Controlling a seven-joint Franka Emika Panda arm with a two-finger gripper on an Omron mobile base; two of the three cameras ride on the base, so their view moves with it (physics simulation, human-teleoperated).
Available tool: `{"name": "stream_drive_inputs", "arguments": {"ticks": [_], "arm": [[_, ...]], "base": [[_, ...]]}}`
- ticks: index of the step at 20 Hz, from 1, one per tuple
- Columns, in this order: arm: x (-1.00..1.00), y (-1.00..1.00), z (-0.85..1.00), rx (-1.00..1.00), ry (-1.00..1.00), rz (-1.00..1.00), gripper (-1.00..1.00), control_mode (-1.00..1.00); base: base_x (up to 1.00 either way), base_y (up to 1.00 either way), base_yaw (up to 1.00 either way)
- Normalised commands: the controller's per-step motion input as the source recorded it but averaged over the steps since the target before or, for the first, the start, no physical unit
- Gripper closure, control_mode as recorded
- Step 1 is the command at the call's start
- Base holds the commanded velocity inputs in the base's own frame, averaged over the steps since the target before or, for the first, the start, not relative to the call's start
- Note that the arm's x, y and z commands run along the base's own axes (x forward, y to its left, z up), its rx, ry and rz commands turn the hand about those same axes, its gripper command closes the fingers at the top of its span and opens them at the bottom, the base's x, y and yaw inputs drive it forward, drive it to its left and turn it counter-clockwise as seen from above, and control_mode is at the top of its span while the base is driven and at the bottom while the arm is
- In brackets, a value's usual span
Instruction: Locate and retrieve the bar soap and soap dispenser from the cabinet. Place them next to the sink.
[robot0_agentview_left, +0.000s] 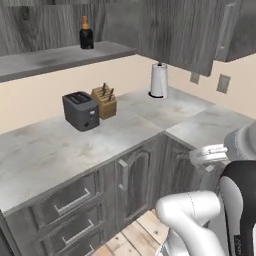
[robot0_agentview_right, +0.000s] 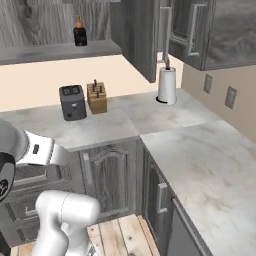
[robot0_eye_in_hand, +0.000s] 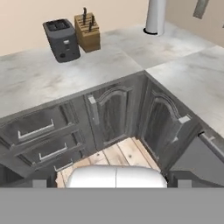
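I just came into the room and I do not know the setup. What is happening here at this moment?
A white robot arm stands in front of a corner kitchen counter and holds nothing yet. The cabinet door is open, and the soap dispenser stands upright on its shelf, untouched. On the counter are a toaster, a knife block beside it, and a paper towel roll in the corner. The end effector is low, facing the lower drawers; it is open.

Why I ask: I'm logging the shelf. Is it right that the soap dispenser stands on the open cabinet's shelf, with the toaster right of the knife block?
Not quite: the toaster stands left of the knife block, as the left base view shows. The soap dispenser does stand on the cabinet shelf.
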Motion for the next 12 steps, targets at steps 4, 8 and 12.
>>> {"name": "stream_drive_inputs", "arguments": {"ticks": [4,8,12], "arm": [[0.00,0.00,0.00,0.00,0.00,0.00,-1.00,1.00],[0.00,0.00,0.00,0.00,0.00,0.00,-1.00,1.00],[0.00,0.00,0.00,0.00,0.00,0.00,-1.00,1.00]], "base": [[0.43,0.64,0.08],[0.79,0.05,0.24],[0.81,0.00,0.29]]}}
